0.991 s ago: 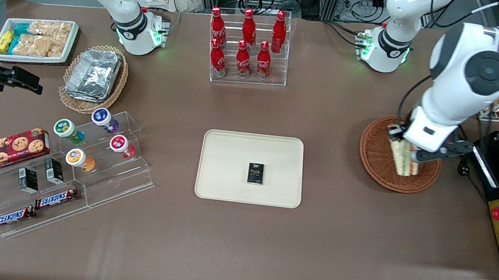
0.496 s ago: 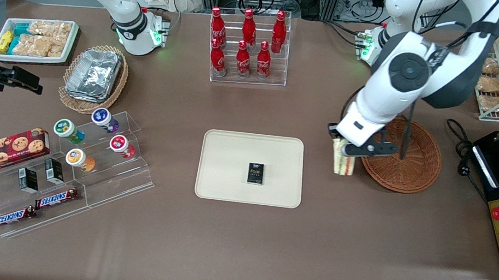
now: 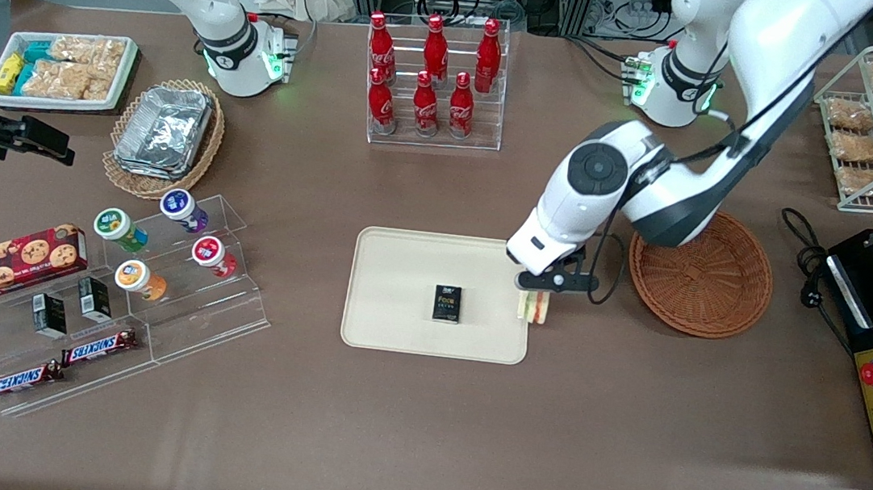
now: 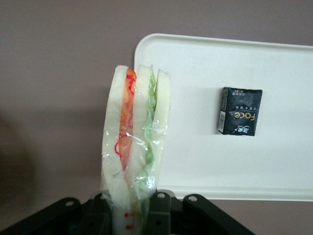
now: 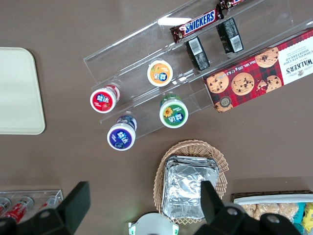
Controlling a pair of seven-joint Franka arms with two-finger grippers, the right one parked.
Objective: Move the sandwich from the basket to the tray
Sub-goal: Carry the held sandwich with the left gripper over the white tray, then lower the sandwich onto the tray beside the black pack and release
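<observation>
My left gripper [image 3: 536, 289] is shut on the sandwich [image 3: 534, 307], a plastic-wrapped wedge of white bread with orange and green filling [image 4: 134, 134]. It hangs in the air over the edge of the cream tray [image 3: 401, 274] that faces the working arm's end. The fingers [image 4: 159, 215] clamp the sandwich's narrow end. The reddish-brown wicker basket [image 3: 700, 273] lies toward the working arm's end of the table, with nothing in it. A small black box [image 3: 446, 304] lies on the tray [image 4: 274, 63], also seen as a black box [image 4: 239, 111] from the wrist.
A rack of red cola bottles [image 3: 432, 74] stands farther from the front camera than the tray. A clear stepped shelf with cups and snack bars [image 3: 142, 271], a tan basket of foil trays [image 3: 164, 131] and a white snack tray [image 3: 62, 68] lie toward the parked arm's end.
The left gripper has carried the sandwich out of the basket and sideways over the table to the tray's edge. The basket now lies uncovered.
</observation>
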